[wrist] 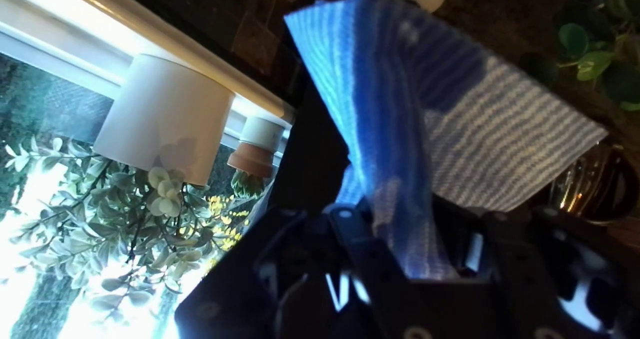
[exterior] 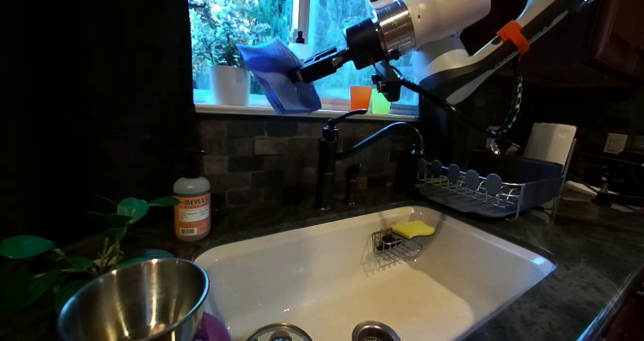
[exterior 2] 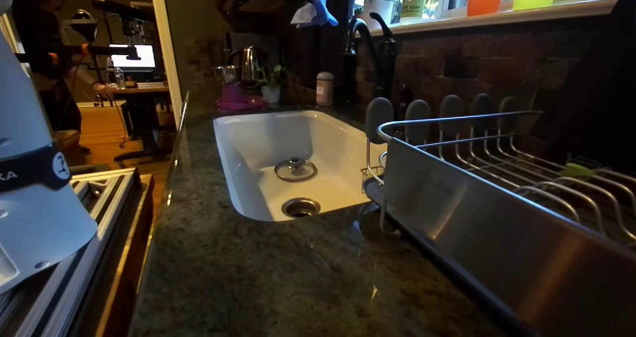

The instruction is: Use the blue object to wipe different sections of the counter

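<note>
My gripper is shut on a blue striped cloth and holds it in the air in front of the window, above the sill's height. The cloth also shows near the top of an exterior view, where the gripper is hard to make out. In the wrist view the cloth fans out from between the dark fingers, with a paler fold to the right. The dark stone counter surrounds the sink and shows in both exterior views. The cloth is apart from the counter.
A white sink holds a glass lid and a yellow sponge in a wire caddy. A black faucet, soap bottle, steel bowl, plant, dish rack and sill pot stand around.
</note>
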Robot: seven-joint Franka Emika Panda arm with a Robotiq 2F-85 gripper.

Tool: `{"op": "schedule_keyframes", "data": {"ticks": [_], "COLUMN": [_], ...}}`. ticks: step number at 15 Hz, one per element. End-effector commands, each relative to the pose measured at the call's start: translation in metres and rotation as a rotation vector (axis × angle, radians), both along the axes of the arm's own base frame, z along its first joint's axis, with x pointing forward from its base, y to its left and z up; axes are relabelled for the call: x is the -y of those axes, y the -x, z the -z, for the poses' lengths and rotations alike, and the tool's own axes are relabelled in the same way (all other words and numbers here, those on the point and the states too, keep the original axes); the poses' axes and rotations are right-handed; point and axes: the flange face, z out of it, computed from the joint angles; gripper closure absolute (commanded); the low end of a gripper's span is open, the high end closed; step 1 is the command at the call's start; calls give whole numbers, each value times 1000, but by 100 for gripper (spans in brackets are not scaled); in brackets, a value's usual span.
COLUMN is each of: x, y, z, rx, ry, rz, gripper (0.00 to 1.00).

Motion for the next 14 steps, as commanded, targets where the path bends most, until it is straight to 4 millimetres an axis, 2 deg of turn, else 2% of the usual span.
{"op": "schedule_keyframes", "data": {"ticks": [1,3,6,9,12,13,14], "x": [-23,-40,-81,-122,-136,-130,-133], "y": [7,7,13,13,2,14,12], "z": [1,12,51,65,71,66,67], "rx": [15,39,-3,-87,-146,-104,-115], "ry": [101,196,333,382,315,368,348], "rz": [136,207,320,499,658,585,612], "gripper": [97,97,97,97,97,88,88]}}
